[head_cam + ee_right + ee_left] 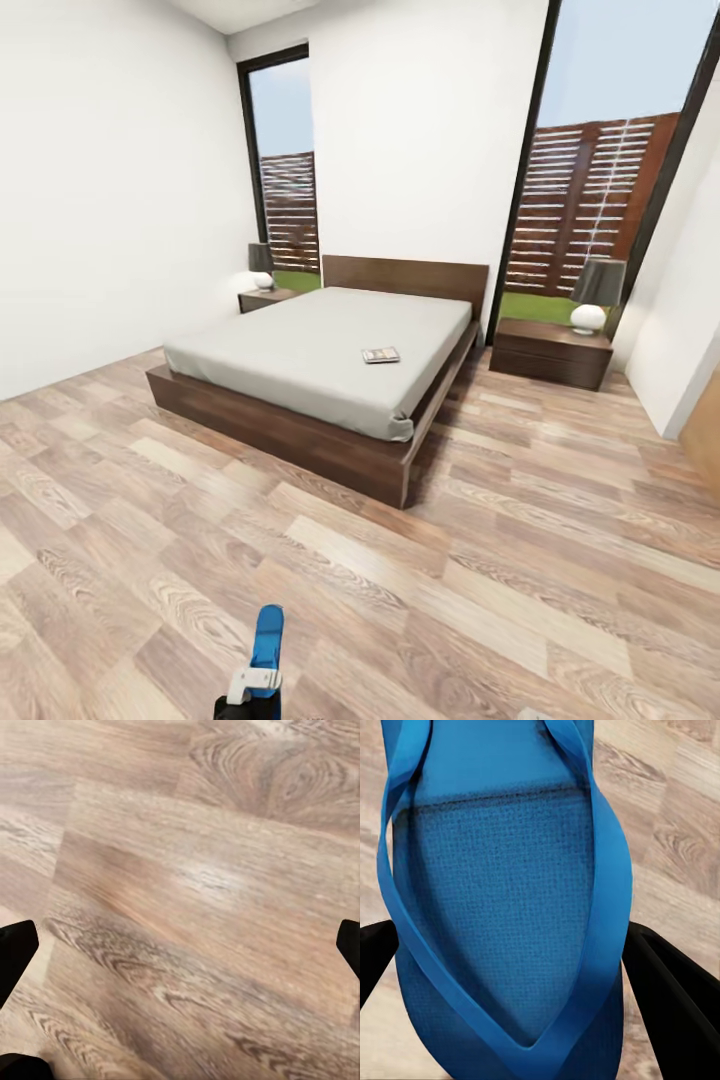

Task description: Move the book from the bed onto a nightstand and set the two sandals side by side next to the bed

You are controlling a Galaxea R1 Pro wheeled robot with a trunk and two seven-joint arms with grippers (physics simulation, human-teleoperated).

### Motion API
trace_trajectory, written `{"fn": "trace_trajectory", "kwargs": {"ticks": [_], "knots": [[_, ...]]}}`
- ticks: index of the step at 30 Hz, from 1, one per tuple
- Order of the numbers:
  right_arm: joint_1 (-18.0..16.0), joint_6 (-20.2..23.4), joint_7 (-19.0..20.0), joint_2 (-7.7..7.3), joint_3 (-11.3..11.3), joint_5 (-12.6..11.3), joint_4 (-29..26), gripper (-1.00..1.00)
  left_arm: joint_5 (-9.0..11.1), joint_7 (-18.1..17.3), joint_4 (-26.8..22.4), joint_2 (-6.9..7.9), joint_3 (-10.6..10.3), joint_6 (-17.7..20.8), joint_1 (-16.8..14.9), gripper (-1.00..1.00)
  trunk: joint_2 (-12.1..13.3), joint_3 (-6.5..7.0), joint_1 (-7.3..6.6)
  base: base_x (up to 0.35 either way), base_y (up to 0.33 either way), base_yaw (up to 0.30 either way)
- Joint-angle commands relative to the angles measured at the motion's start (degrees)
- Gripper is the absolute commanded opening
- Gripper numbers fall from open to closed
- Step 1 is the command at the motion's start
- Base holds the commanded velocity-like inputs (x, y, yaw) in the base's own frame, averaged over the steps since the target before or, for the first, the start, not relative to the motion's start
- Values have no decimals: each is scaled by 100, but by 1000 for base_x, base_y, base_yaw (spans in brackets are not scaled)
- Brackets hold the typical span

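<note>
Sandal in hand: a bright blue flat flip-flop with blue thong straps [510,907] sits between the left pincer [510,967] fingers, which press its two edges, so the pincer is clamped on it; in the head view it juts forward low over the wood-plank floor [520,600]
Other sandal: not visible, so where the pair must end up is a guess
Book: the thin paperback with a greyish cover [381,355] lies flat on the pale grey mattress of the large dark-framed bed [300,440], near its right edge and well apart from the robot
Nightstands: one small dark brown wooden cabinet [550,352] stands right of the bed under a grey-shaded lamp [595,292]; another [263,298] stands at the far left corner
Right pincer: its dark fingertips [16,952] stand wide apart over bare floor, holding nothing
Risk, grip: the hold is on a thin, flexible sole, so it may bend or slip out while driving
Risk, placing: dropped from height, the sandal could flip or land askew, spoiling the side-by-side line
Risk, approach: the bed's low corner lies ahead; the base could clip it
</note>
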Motion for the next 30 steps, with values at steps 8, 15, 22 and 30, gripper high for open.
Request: {"fn": "trace_trajectory", "kwargs": {"ticks": [8, 15, 22, 30], "knots": [[-2, -3, 22, 2, 4, -23, 5, 100, 66, -16, 10, -15, -45, -13, -3, -100, -2, -5, -1, 0, 0, 289], [-2, -2, 22, -1, 4, -23, 5, 100, 65, -16, 10, -23, -43, -13, -3, -100, -2, -5, -1, 0, 0, 289], [-2, 0, 22, 1, 4, -23, 4, 100, 67, -16, 10, -28, -42, -13, -3, -100, -2, -5, -1, 0, 0, 289], [-2, 1, 22, 3, 4, -23, 4, 100, 67, -18, 10, -77, -42, -13, -3, -100, -2, -5, -1, 0, 0, 289]]}}
